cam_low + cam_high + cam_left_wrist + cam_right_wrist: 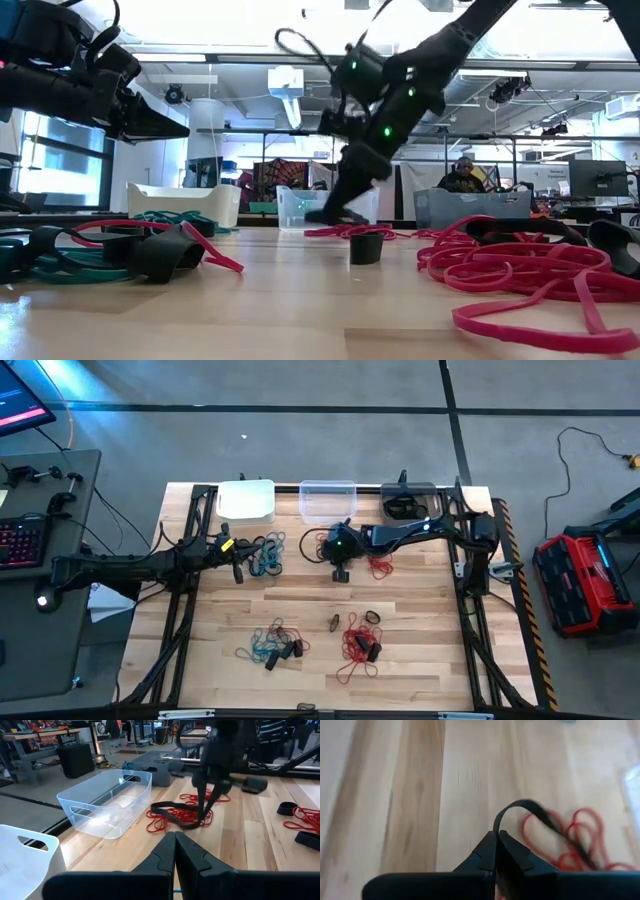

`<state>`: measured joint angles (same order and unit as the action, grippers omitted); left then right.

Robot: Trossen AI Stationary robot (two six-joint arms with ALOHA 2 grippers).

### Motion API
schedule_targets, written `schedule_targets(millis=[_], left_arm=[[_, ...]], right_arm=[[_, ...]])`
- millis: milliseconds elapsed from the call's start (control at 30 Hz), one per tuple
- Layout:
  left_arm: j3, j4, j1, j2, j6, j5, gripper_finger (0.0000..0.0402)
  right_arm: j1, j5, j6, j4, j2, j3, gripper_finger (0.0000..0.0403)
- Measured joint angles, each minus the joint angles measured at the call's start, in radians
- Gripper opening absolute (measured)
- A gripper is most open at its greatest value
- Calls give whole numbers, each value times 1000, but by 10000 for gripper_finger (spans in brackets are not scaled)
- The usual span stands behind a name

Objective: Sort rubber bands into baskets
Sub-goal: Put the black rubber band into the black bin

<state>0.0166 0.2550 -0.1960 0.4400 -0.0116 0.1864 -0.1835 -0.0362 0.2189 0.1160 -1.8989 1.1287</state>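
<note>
My right gripper is at the table's middle, beside a heap of red rubber bands, shut on a black rubber band. My left gripper hovers shut and empty near a bunch of teal rubber bands. Three baskets stand along the far edge: white, clear and dark grey. More rubber bands lie near the front: a teal and black bunch and a red bunch. My right gripper pinches the black rubber band between its two fingers, at one end of the loop. The fingers slant down from above. The loop arches out past the fingertips, and its other end reaches over the red rubber bands.
Black frame rails run along the table's left and right sides. A short black band stands on the wood between the heaps. Bare wood lies between the far and near bunches.
</note>
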Motion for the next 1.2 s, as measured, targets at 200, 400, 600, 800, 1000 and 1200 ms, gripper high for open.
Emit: schedule_targets(millis=[200, 400, 600, 800, 1000, 1200], left_arm=[[0, -3, 0, 0, 0, 0, 0], [0, -4, 0, 0, -1, 26, 0], [0, -4, 0, 0, -1, 34, 0], [0, -5, 0, 0, -1, 34, 0], [0, -7, 0, 0, -10, 34, 0], [0, -19, 0, 0, -17, 34, 0]], right_arm=[[-5, 0, 18, 0, 82, 10, 1], [-17, 51, 35, 9, 181, 11, 1], [-27, 84, 51, 23, 261, 11, 0], [-27, 132, 52, 46, 319, 11, 0], [-27, 254, 64, 103, 351, 11, 0], [-38, 343, 94, 127, 396, 11, 0]])
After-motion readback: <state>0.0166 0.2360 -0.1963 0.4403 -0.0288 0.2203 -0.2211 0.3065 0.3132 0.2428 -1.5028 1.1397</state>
